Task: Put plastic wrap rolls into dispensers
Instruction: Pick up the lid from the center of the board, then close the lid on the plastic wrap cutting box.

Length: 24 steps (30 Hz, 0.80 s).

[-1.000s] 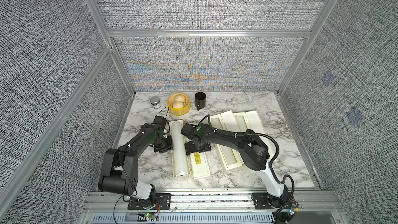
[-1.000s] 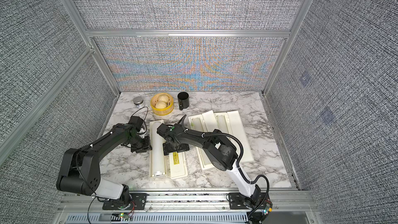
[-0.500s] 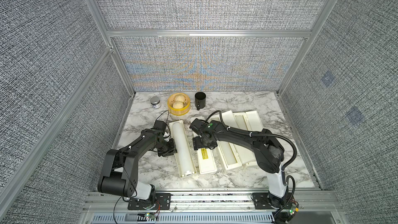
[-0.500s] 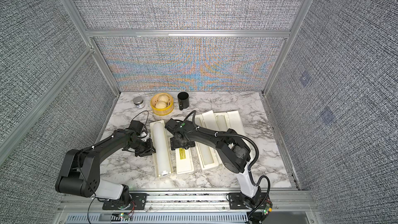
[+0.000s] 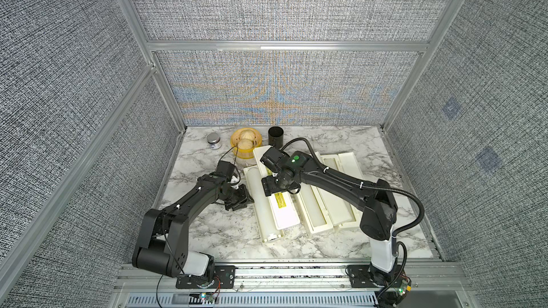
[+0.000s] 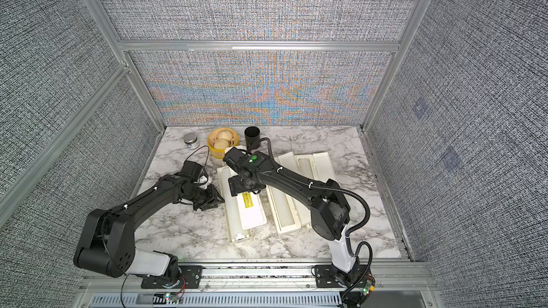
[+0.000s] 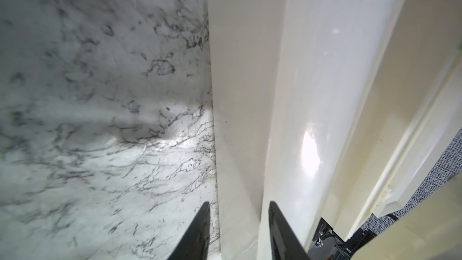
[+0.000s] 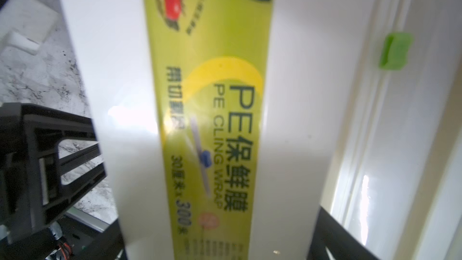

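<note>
A white marble desk (image 5: 225, 232) with grey veins sits inside a booth of grey woven walls. You have three long cream dispensers lying side by side on it, each running lengthwise away from you.

Nearest your left arm (image 5: 192, 202) is the left dispenser (image 5: 271, 237), the one being worked on. A roll (image 5: 264, 214) already lies in its uncovered trough and shows glossy white in the left wrist view (image 7: 312, 83). This load looks done apart from closing. Your left jaws stand partly spread astride the outer wall (image 7: 237, 121), one finger over the desk and one over the roll. A sliver of gap shows on each side, so I judge they are steadying the box rather than pinching it.

A little farther on, your right arm (image 5: 341, 185) reaches across. Your right jaws are spread wide and seem pressed against both long edges of the lid (image 5: 284, 214), with its yellow-green label (image 8: 212, 121) face up between them. They are probably set to swing the lid over the roll. A green slider (image 8: 395, 51) shows just beside the lid.

The middle dispenser (image 5: 314, 217) and right dispenser (image 5: 348, 164) lie open alongside. You cannot tell from here whether either holds a roll.

At the back, well apart from the work, stand a small tin (image 5: 213, 140), a yellow basket (image 5: 246, 151) of buns and a black cup (image 5: 275, 137).
</note>
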Each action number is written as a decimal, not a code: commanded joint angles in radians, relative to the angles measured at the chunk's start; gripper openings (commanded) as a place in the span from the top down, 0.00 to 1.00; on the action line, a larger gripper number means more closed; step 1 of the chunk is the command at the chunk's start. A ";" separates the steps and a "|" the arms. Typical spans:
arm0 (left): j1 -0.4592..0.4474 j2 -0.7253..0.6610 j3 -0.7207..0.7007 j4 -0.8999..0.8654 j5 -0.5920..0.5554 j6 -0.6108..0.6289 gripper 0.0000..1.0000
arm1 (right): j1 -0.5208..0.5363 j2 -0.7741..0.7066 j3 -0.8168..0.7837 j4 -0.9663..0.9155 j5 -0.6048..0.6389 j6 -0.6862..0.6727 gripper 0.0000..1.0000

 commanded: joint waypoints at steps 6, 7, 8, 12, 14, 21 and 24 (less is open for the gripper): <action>0.102 -0.093 0.030 -0.136 -0.037 0.068 0.57 | 0.044 0.094 0.084 -0.065 -0.067 0.046 0.17; 0.112 -0.098 0.024 -0.125 -0.026 0.065 0.55 | 0.048 0.101 0.086 -0.062 -0.070 0.053 0.17; 0.121 -0.105 0.017 -0.105 -0.013 0.057 0.54 | 0.050 0.107 0.089 -0.060 -0.072 0.062 0.17; 0.147 -0.114 0.002 -0.030 0.040 0.024 0.45 | 0.050 0.128 0.090 -0.058 -0.081 0.088 0.17; 0.151 -0.114 0.001 0.022 0.078 -0.001 0.41 | 0.051 0.140 0.090 -0.057 -0.091 0.099 0.17; 0.151 -0.059 0.010 0.165 0.173 -0.044 0.27 | 0.061 0.172 0.091 -0.026 -0.147 0.112 0.17; 0.153 -0.026 0.017 0.188 0.165 -0.041 0.24 | 0.063 0.177 0.094 -0.023 -0.163 0.116 0.17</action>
